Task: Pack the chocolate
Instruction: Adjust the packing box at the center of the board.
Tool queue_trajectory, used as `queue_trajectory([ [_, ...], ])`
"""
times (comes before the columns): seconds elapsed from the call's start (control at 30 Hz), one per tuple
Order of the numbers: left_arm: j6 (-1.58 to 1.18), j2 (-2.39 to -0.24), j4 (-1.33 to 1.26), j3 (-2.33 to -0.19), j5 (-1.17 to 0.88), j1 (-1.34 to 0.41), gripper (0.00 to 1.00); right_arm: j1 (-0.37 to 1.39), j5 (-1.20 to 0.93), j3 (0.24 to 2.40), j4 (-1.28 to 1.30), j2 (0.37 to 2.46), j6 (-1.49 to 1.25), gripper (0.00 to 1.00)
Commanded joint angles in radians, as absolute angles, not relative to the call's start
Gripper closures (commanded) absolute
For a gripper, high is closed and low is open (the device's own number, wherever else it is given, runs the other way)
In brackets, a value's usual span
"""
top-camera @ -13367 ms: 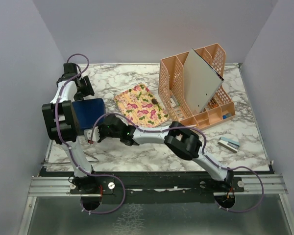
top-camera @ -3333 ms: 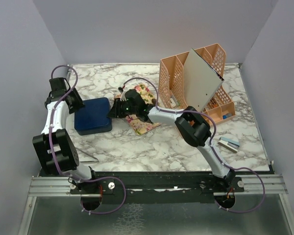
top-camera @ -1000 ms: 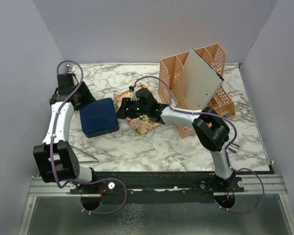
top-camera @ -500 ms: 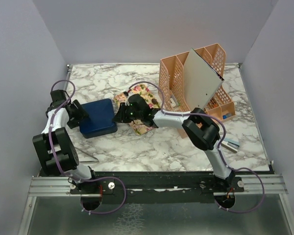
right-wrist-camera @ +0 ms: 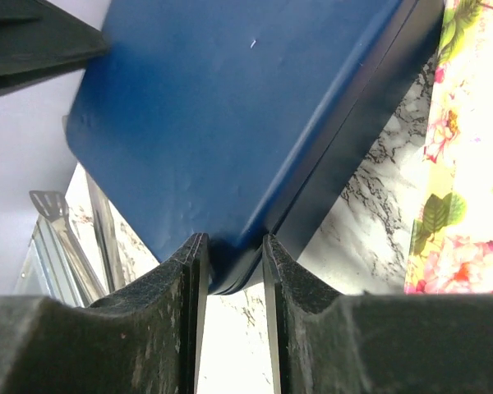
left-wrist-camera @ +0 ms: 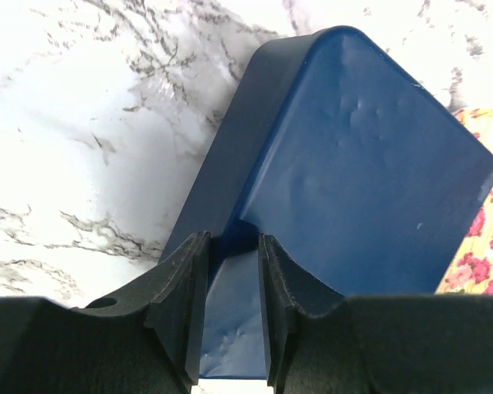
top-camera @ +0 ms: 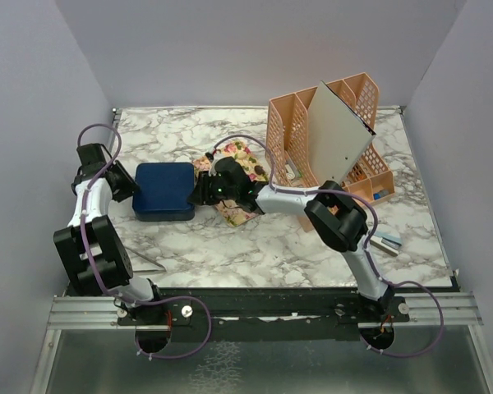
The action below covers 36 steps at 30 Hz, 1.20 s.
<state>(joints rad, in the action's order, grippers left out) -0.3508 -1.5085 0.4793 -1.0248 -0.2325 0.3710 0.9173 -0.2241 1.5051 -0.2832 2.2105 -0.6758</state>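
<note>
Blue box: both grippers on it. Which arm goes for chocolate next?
Right, probably: the right gripper sits at the blue box edge beside the floral cloth, while the left gripper is on the far side and could steady the box.

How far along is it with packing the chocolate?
Done: the blue box looks closed. In hand: the left pincer and right pincer each straddle a box edge; grip unclear. Left: I can't see chocolate, so filling is unconfirmed; a floral cloth lies beside it.
</note>
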Motion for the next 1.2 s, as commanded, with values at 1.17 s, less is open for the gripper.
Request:
queue_trajectory([
  [1.17,-0.426,-1.463,0.448,-0.873,-0.327,0.15,0.51,0.963,-0.223,1.395,-0.107,2.375,-0.652,0.89],
])
